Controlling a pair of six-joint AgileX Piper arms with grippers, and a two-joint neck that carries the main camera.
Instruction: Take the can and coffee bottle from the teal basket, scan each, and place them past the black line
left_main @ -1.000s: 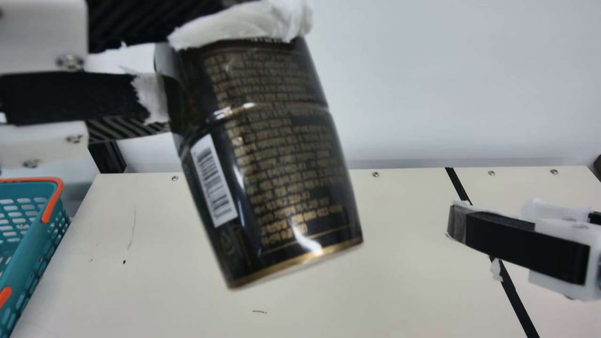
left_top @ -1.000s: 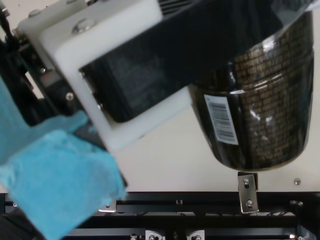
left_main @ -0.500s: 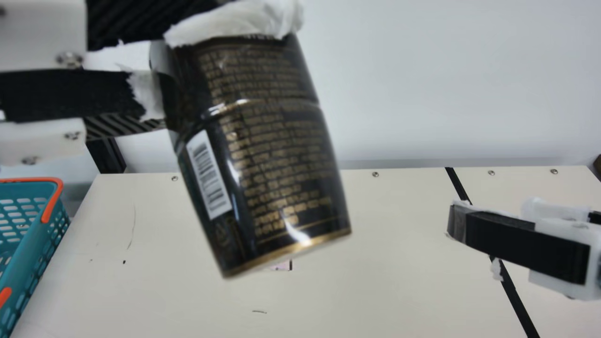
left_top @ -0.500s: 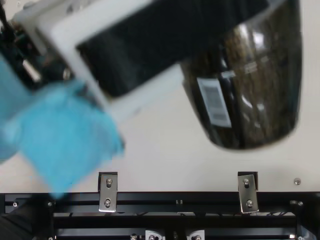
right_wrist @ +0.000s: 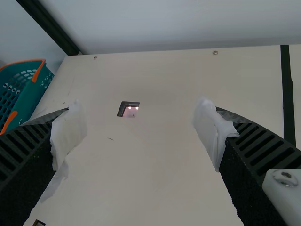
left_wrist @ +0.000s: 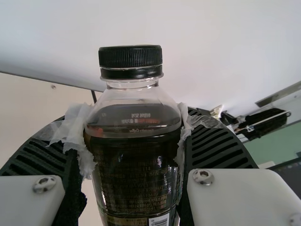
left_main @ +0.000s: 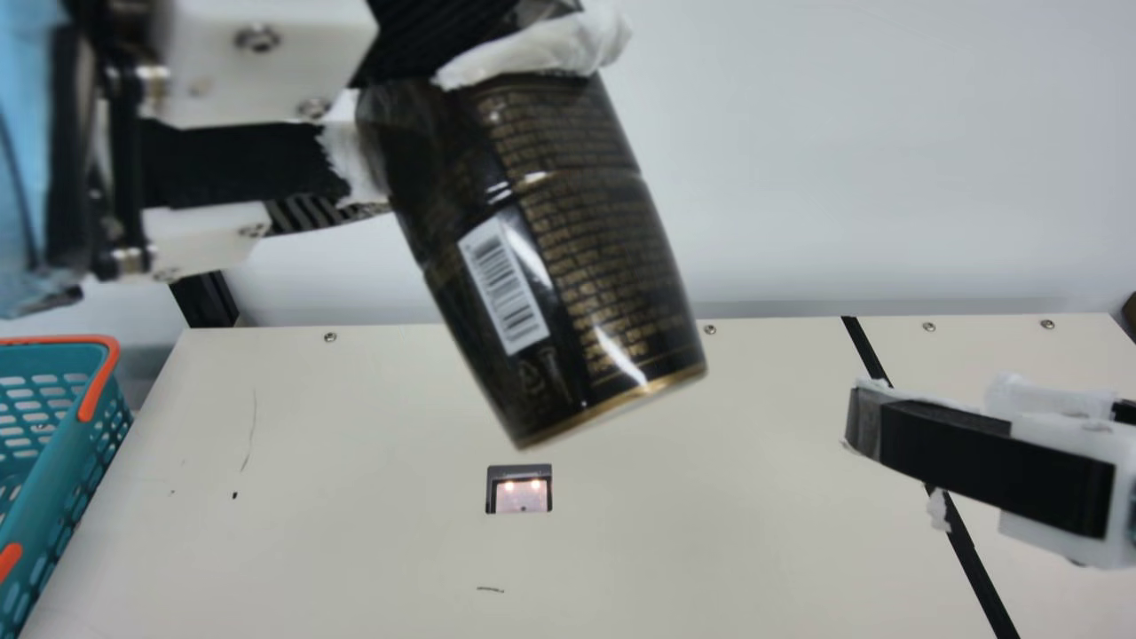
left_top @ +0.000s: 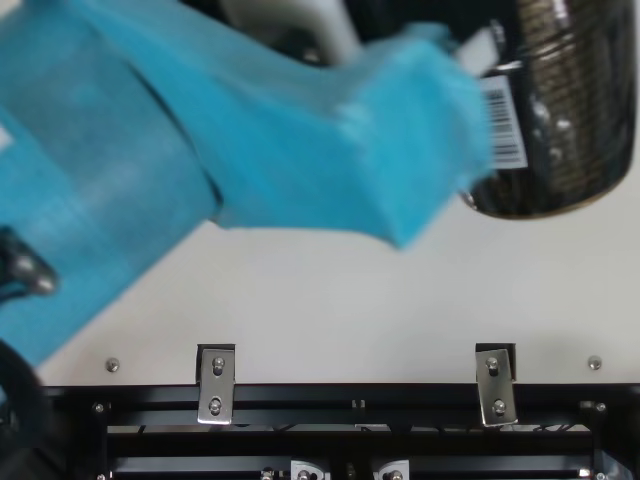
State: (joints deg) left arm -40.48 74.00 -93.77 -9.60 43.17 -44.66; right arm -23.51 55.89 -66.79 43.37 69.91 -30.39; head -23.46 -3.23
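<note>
black waisted plastic coffee bottle (left_main: pixel 568 266) tilts upper centre, grasped by left gripper (left_wrist: pixel 135 127), probably for scanning; right gripper's (right_wrist: pixel 141 134) fingers are spread.

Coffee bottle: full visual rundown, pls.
The coffee bottle looks like glossy clear plastic with a black, gold-printed sleeve, dark liquid inside and a ribbed black cap, which is on. A white barcode label sits low on its side; the base edge is gold. It hangs tilted in the air above the table, pinched from both sides by the left gripper's white-wrapped fingertips.
</note>
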